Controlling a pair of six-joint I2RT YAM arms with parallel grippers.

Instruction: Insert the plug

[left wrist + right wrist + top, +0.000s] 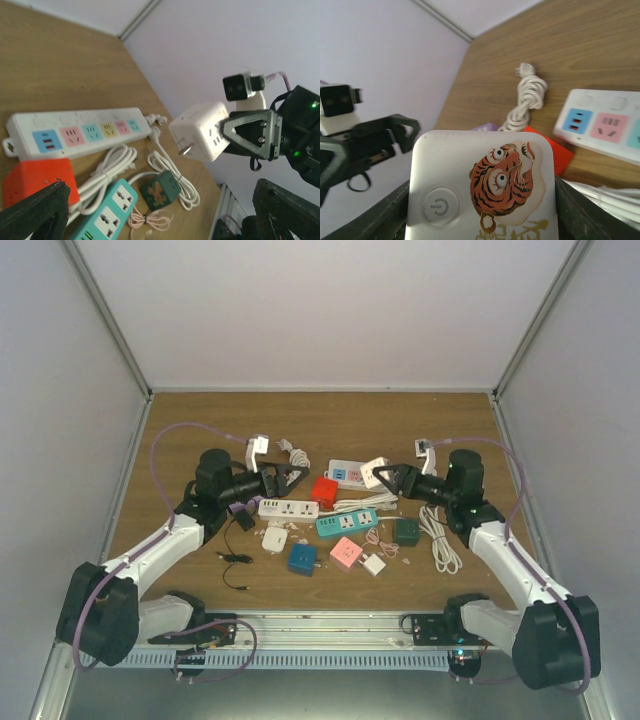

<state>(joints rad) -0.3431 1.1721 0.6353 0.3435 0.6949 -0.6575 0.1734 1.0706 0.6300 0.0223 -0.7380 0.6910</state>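
The plug is a white cube adapter [482, 185] with a tiger picture and a power button. My right gripper [482, 217] is shut on it, one finger on each side. In the left wrist view the cube [202, 131] hangs above the table with its metal prongs [185, 148] pointing down and left. From above, the cube [375, 471] and right gripper [387, 477] hover over the white power strip with coloured sockets [348, 473]. My left gripper [285, 478] stands open and empty to the left; its fingers [35, 210] frame the left wrist view.
On the table lie a teal power strip [347, 523], a second white strip [288, 508], a red cube [323, 489], a green cube [407, 531], blue [302, 558] and pink [346, 553] cubes, coiled white cords [440, 540] and a black cable [235, 565].
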